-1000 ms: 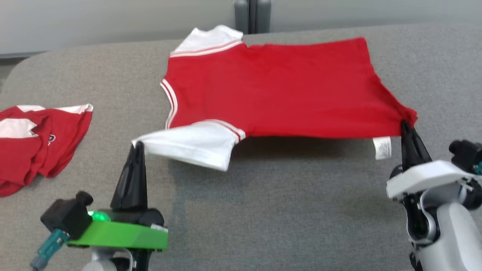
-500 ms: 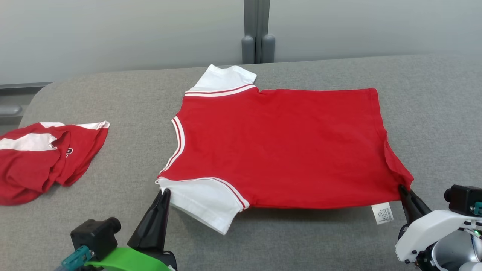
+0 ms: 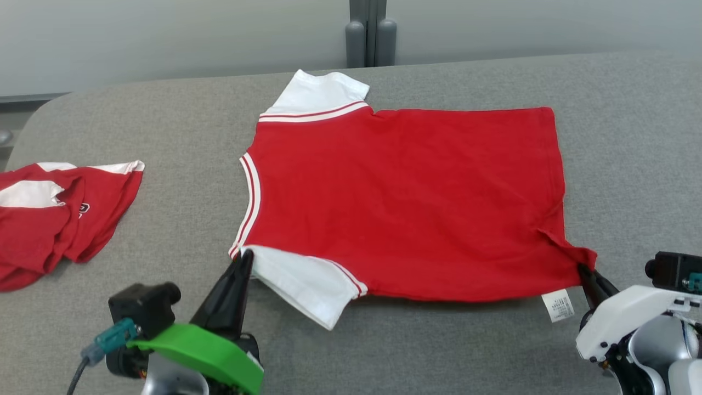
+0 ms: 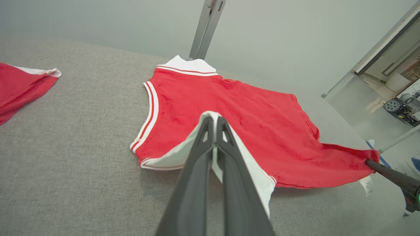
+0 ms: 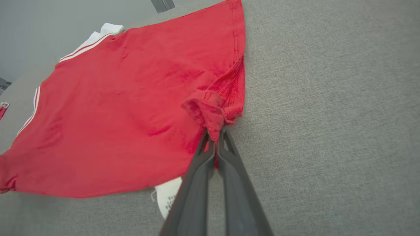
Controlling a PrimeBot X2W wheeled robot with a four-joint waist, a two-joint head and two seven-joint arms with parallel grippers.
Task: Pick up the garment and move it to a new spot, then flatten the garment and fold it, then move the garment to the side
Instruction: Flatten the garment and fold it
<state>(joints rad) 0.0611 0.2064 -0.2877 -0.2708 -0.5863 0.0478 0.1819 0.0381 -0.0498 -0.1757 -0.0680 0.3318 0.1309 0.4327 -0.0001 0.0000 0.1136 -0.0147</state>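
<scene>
Grey woven fabric surface (image 3: pixel 164 120), rounded at its upper-left corner, backed by a pale wall with a grey upright post (image 3: pixel 366 33) at top centre. Item one: garment (image 3: pixel 406 203), a red short-sleeved shirt with white sleeves and red-and-white striped trim at the neckline and sleeve seams. It is spread nearly flat across the centre of the head view, neckline toward frame left, hem toward frame right. Its far sleeve (image 3: pixel 318 93) lies flat at upper centre. Its near sleeve (image 3: pixel 307 280) sits at lower centre, angled toward the bottom edge. A white care label (image 3: pixel 558 306) pokes out below the lower-right hem. The hem corner (image 3: pixel 581 257) is puckered and drawn out to a point. Item two: left gripper (image 3: pixel 245 254), lower left, fingers pressed together, pinching the edge of the near sleeve; the left wrist view shows white cloth caught between the tips. Item three: right gripper (image 3: pixel 582 269), lower right, fingers likewise closed, clamping the bunched hem corner. Item four: second red-and-white garment (image 3: pixel 49 214), crumpled at the left edge, well apart from the first.
</scene>
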